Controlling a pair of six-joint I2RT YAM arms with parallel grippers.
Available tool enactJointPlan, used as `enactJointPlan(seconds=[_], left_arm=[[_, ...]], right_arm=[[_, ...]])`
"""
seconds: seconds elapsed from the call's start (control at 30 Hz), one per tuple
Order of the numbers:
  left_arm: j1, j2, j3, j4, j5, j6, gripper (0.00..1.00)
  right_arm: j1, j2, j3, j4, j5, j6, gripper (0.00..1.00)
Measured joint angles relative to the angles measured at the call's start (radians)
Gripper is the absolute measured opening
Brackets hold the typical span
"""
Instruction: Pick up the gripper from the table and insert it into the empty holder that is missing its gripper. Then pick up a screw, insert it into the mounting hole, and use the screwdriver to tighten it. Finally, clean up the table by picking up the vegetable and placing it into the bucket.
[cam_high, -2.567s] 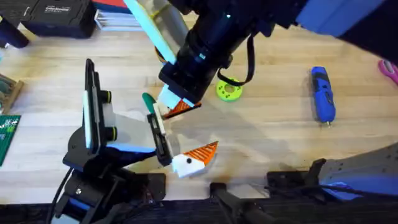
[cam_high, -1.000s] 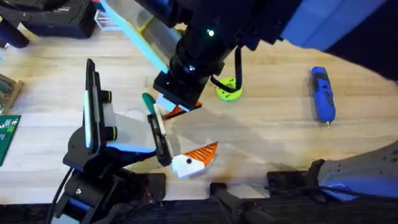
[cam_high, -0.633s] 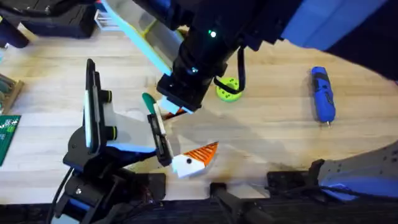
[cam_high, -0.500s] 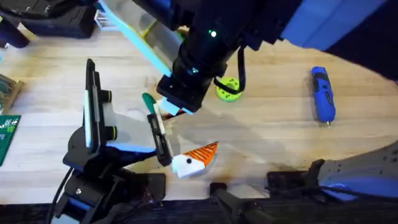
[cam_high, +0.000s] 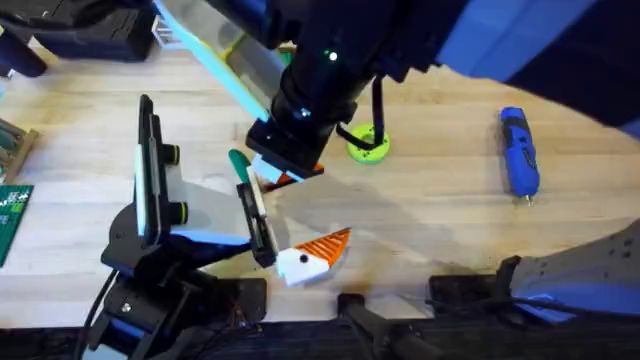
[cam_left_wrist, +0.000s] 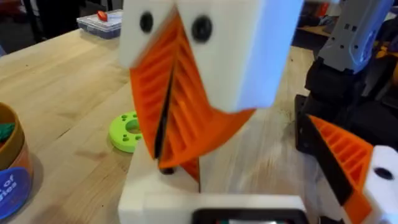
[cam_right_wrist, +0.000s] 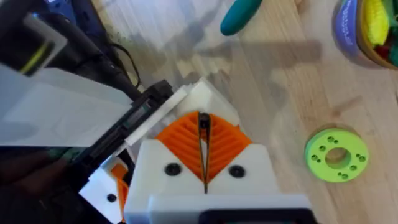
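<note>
Right gripper: has barely moved, still near the holder.
Right arm: now covers more of the table's far side.

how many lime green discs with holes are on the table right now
1: the flat lime-green disc with holes lies on the light wooden table, right of the right gripper, well left of the bright blue screwdriver. Others could be hidden under the raised arm.

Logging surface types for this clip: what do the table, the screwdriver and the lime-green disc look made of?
The table: light wood, matte, with visible plank seams and grain. The screwdriver: probably moulded plastic, smooth bright blue body with black bands, and a thin metal-looking tip. The lime-green disc: likely plastic, perhaps 3D-printed, uniform matte colour with neat round holes.
</note>
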Motion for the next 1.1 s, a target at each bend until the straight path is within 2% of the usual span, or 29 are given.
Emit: enactJointPlan(seconds=[0.43,0.47,0.67,0.7,0.93,1.1], left_arm=[[0.000,0.002,0.000,-0.003,0.014,-0.006,0.985],[0.000,0.002,0.000,-0.003,0.014,-0.006,0.985],[0.000,0.001,0.000,-0.001,0.009,-0.005,0.985],[0.000,0.000,0.000,-0.001,0.010,-0.004,0.985],[0.000,0.000,0.000,-0.001,0.010,0.003,0.985],[0.000,0.000,0.000,-0.001,0.010,0.006,0.985]], right_arm=[[0.003,0.020,0.002,-0.032,-0.003,0.003,0.007],[0.003,0.020,0.002,-0.032,-0.004,0.007,0.041],[-0.018,0.012,0.003,-0.053,-0.004,0.037,0.889],[-0.036,0.008,0.003,-0.057,-0.004,0.039,0.969],[-0.175,-0.080,-0.004,-0.085,-0.028,0.059,0.993],[-0.271,-0.245,-0.134,-0.068,-0.084,0.060,0.994]])
